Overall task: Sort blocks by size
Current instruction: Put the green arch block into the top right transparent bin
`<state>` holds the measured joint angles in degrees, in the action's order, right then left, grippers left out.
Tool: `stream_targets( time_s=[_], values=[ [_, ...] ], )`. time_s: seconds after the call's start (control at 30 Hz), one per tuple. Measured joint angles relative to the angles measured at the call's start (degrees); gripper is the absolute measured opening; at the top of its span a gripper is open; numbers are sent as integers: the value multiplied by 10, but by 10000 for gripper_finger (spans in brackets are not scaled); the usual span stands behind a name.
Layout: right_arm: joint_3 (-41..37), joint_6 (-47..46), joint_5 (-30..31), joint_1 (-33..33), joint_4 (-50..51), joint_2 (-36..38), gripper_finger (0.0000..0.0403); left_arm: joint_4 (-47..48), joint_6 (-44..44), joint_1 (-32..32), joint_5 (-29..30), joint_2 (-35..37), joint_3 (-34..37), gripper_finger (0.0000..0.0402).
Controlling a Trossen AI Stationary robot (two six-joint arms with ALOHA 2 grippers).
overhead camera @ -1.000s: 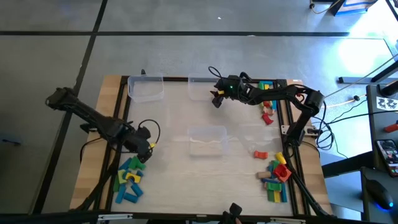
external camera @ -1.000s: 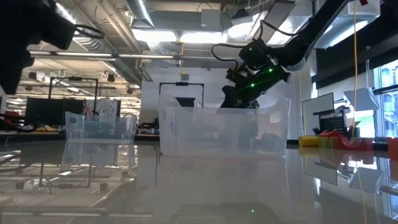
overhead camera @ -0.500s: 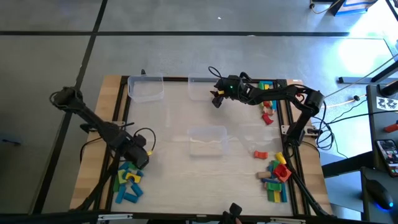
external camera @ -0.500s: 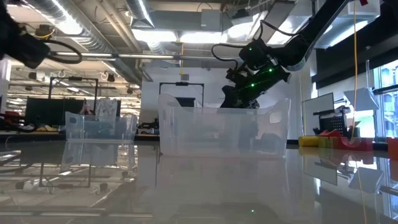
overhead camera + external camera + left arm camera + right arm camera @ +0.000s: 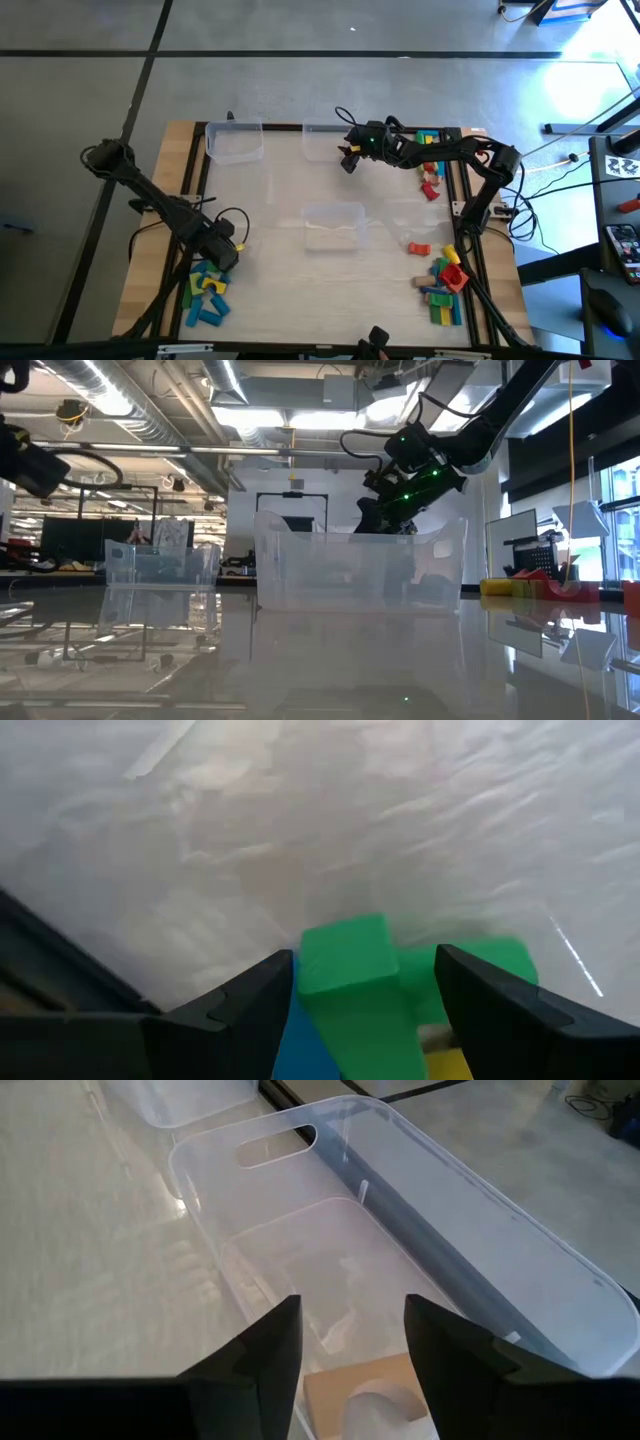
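My left hand (image 5: 360,1020) hangs over the near-left pile of blocks (image 5: 207,290), fingers spread wide and holding nothing. A green block (image 5: 345,960) lies right between my fingers (image 5: 235,1015), its long axis running forward out of the gap, so I judge I need only come straight down and close across its narrow width. Blue and yellow blocks crowd just under it, and those could get pinched too. This left hand is the nearer one for that pile. Mid-surface (image 5: 280,200) a clear tub (image 5: 333,226) waits. Another heap of blocks (image 5: 445,285) lies near-right, more at the far right. Farthest off, my right hand (image 5: 348,158) hovers above the far tub (image 5: 420,1250), fingers partly apart with a tan, arch-cut block visible between them
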<state>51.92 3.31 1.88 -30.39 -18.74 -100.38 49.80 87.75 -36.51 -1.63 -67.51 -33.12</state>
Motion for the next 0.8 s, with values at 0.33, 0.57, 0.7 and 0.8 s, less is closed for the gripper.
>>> stream_targets(
  time_s=[0.33,0.57,0.7,0.8],
  values=[
    [0,1,0,0,-1,0,177,1,-14,1,-8,0,3,181],
    [0,2,0,0,-1,0,177,0,-43,1,-20,0,3,126],
    [0,2,0,0,-1,0,177,1,-45,1,-22,1,3,127],
    [0,2,0,0,0,0,177,2,-45,2,-23,9,3,137]
  ],
)
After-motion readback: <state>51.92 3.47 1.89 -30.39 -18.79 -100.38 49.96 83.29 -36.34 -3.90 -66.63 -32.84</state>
